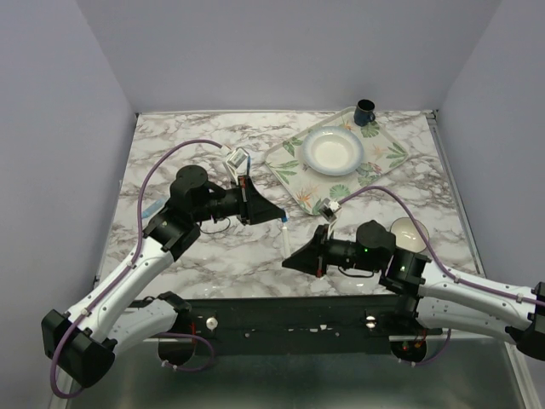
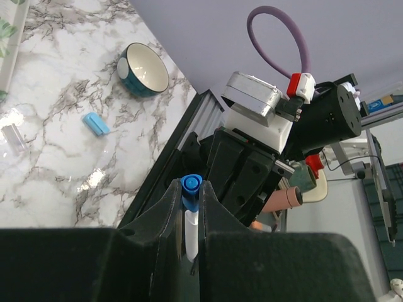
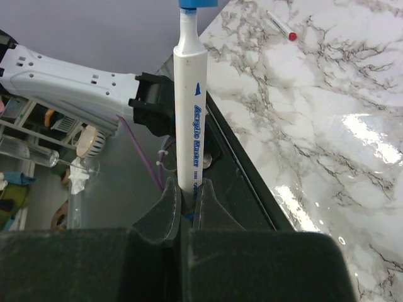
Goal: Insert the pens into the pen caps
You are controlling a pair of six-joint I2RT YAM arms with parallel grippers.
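My left jaws are clamping on the blue cap at their very tips, above the near part of the desk. My right jaws are gripping the white pen low on its barrel, and its tip is meeting that cap. A red-tipped pen is lying on the marble beyond.

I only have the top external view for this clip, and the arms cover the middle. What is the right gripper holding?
Observer: The right gripper is shut on a white pen; its barrel reads "Acrylic Marker" in blue.
Operator: And the left one?
Observer: The left gripper is shut on a blue pen cap.
Operator: Any other pens nearby?
Observer: The right wrist view shows a red-ended pen lying on the marble table.
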